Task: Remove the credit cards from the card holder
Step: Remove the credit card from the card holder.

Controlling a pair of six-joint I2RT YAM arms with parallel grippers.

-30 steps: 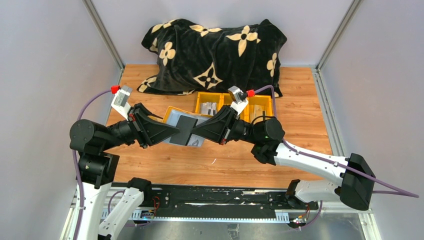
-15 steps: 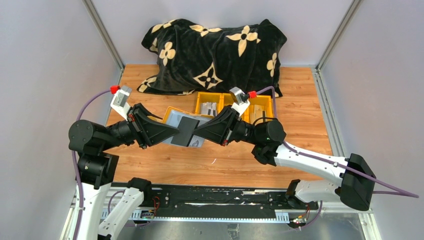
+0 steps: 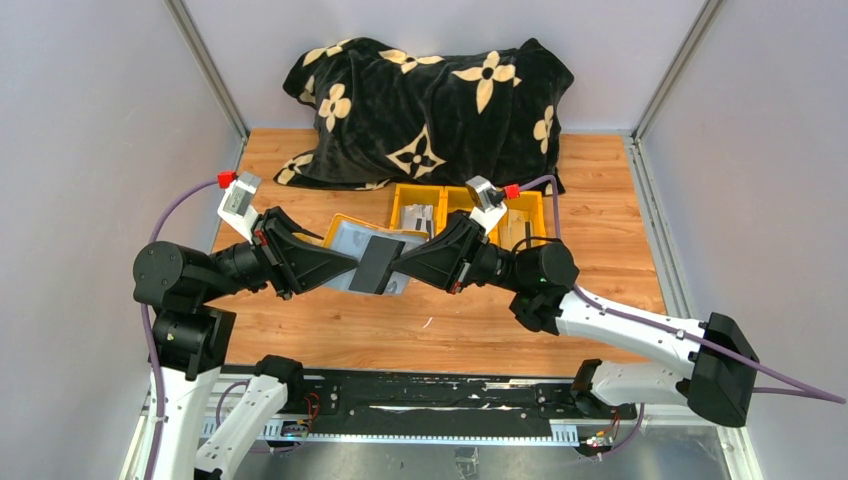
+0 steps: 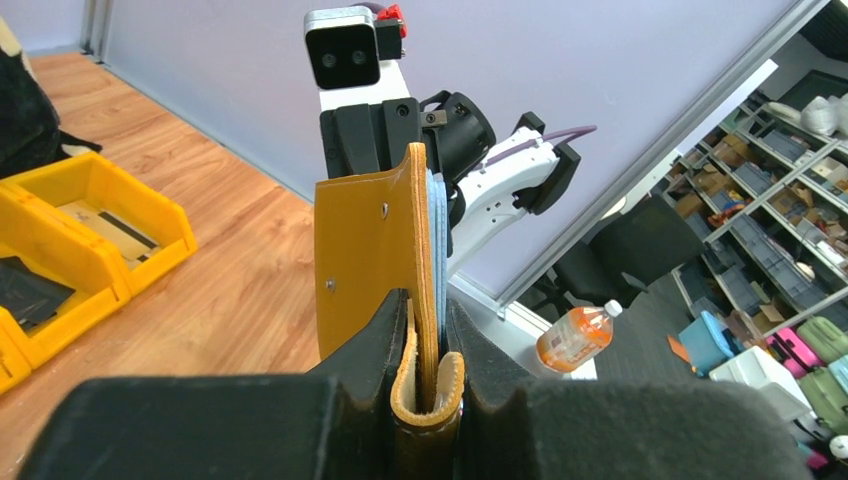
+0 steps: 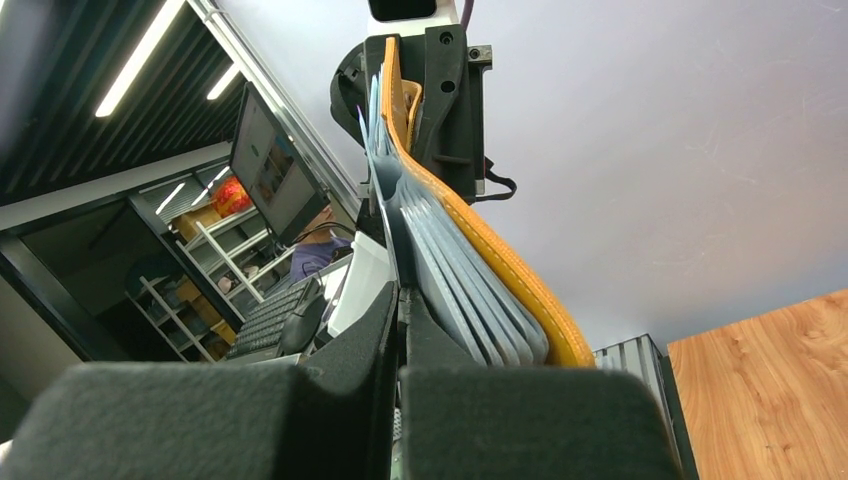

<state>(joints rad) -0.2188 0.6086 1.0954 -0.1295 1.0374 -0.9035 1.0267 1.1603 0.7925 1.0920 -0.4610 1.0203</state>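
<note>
1. The left arm rises from its base at the near left corner. It bends at the elbow and sends its forearm almost level to the right, towards the middle of the worktop (image 3: 600,200).
2. The left claw (image 3: 357,268) is clamped on the card holder (image 3: 378,265). In the left wrist view its fingers (image 4: 385,335) squeeze the lower end of the mustard-yellow flap, with the blue-grey pockets behind it. The holder stands upright out of the grip.
3. The card holder hangs in the air between the two claws, off the worktop. From above it shows as a pale tilted rectangle, dark in the middle, that overlaps the near corner of the leftmost of the yellow bins (image 3: 420,187).
4. The right claw (image 3: 398,265) meets it from the opposite side with its fingers pressed together. In the right wrist view they pinch one thin pale leaf on the outer side of the holder's fanned pockets, while the flap curves away beside them.
5. The right arm lies low from its base at the near right. Its long white link runs left to a raised elbow, and the forearm points left, head-on to the left claw.
6. It is not clear whether the pinched leaf is one of the credit cards or a pocket wall.
7. From above, the claw bodies cover both ends of the holder.
8. The grey contents of the bins are too small to make out. A black blanket (image 3: 430,100) with beige flowers is heaped at the far edge.
</note>
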